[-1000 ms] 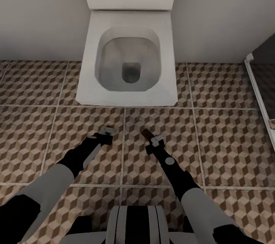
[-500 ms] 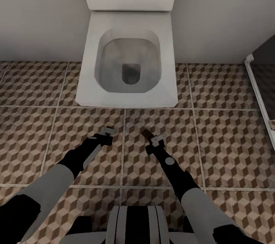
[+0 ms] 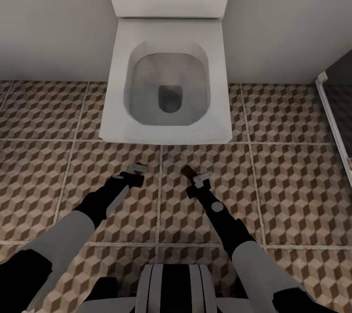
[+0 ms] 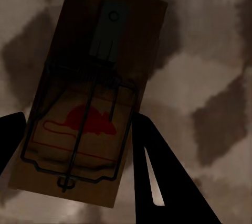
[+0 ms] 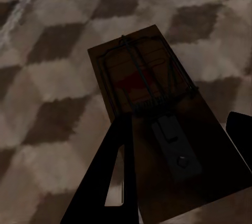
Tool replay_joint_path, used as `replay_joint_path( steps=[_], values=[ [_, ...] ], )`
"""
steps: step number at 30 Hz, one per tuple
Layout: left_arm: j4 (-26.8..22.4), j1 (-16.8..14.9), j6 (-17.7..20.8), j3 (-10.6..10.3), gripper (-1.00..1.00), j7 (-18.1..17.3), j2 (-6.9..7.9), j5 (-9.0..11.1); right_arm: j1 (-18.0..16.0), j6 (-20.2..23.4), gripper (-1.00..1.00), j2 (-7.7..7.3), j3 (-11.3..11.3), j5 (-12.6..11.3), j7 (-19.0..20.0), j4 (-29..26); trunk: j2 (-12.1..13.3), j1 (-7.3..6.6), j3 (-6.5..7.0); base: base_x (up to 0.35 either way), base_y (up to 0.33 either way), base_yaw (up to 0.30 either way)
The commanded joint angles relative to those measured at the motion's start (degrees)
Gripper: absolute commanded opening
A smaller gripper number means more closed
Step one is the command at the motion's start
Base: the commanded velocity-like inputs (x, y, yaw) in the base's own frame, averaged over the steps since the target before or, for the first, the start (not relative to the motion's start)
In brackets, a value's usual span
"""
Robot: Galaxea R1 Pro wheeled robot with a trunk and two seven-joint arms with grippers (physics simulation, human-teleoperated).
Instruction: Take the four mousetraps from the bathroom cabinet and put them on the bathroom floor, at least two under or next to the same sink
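A tan wooden mousetrap (image 4: 89,103) with a dark wire spring bar and a red mouse printed on its board sits clamped between the two dark fingers of the left hand (image 3: 137,169), seen close up from the left wrist camera against blurred brown and beige tiles. A second mousetrap (image 5: 152,114) of the same kind is pinched between the fingers of the right hand (image 3: 195,174); from the head camera its brown end pokes out just ahead of the fingertips. Both hands are closed on their traps and held low over the bathroom floor (image 3: 283,181), whose large square tiles carry a brown, beige and white cube pattern with pale grout lines. The two hands sit side by side, a little apart, either side of a grout line running away from the robot. Just beyond them stands a white toilet (image 3: 166,122) with its lid raised against a pale grey wall (image 3: 54,19). At the far right edge runs a white frame (image 3: 335,122) bordering a darker floor area.
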Motion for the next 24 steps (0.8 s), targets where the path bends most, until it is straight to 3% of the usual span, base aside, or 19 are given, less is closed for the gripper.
replay_joint_path(
  steps=[1,7,24],
  values=[
    [-0.1,0.0,0.2,-0.4,-1.0,0.4,0.09,0.6,0.0,-0.2,-1.0,0.03,-0.1,0.5,0.0,0.0,0.0,0.01,-0.03,0.151,0.001,0.0],
    [-0.1,0.0,0.2,-0.4,-1.0,0.4,0.09,0.6,0.0,-0.2,-1.0,0.03,-0.1,0.5,0.0,0.0,0.0,0.01,-0.03,0.133,0.0,0.0],
    [0.3,0.0,0.2,-0.4,-1.0,0.4,0.09,0.6,0.0,-0.2,-1.0,0.03,-0.1,0.5,0.0,0.0,0.0,0.01,-0.03,0.004,0.0,0.0]
  ],
)
